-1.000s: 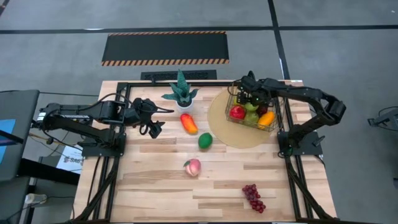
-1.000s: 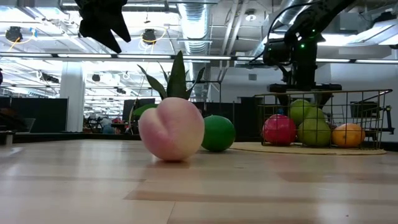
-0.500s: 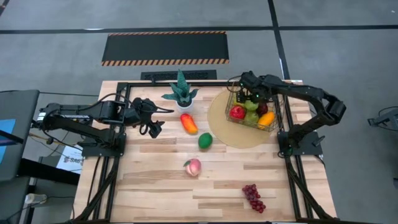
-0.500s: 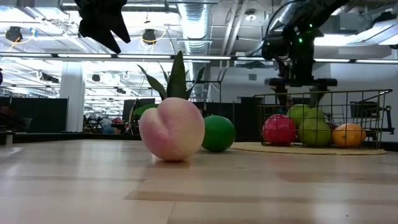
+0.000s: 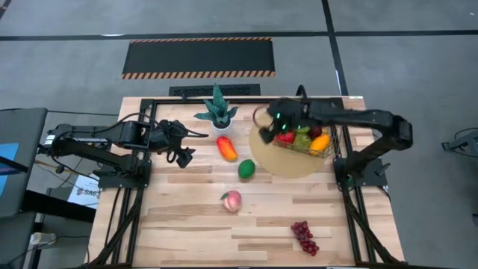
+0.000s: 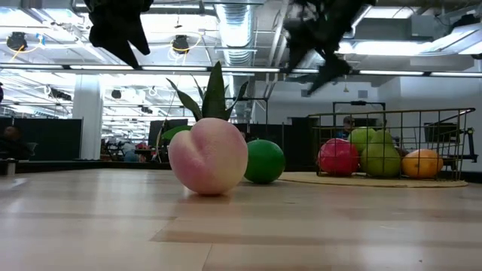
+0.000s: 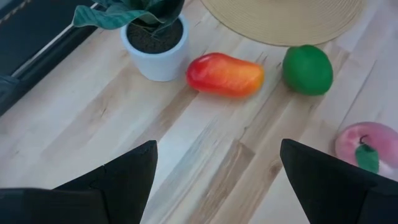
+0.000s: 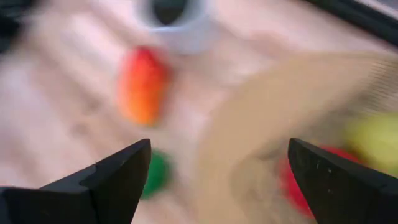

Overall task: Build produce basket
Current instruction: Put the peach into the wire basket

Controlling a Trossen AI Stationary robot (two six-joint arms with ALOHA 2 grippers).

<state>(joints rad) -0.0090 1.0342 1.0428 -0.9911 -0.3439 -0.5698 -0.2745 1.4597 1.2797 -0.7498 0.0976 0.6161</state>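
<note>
Wire basket (image 5: 308, 140), brass mesh: holds red apple (image 5: 284, 137), green apples (image 5: 302, 139), orange fruit (image 5: 319, 142), just beside right gripper (image 5: 267, 128). Loose produce (on bare wood): mango (image 5: 226, 148), avocado (image 5: 246, 169), peach (image 5: 231, 200), grapes (image 5: 304, 237).

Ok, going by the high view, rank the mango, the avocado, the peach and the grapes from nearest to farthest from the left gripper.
From the left gripper:
1. Mango, just beside it, near the plant.
2. Avocado, mid-table by the mat.
3. Peach, toward the front.
4. Grapes, front right corner.

The right gripper (image 5: 267, 127) has swung from above the basket (image 5: 329, 144) toward nine o'clock, now over the mat's (image 5: 272, 166) edge.
</note>
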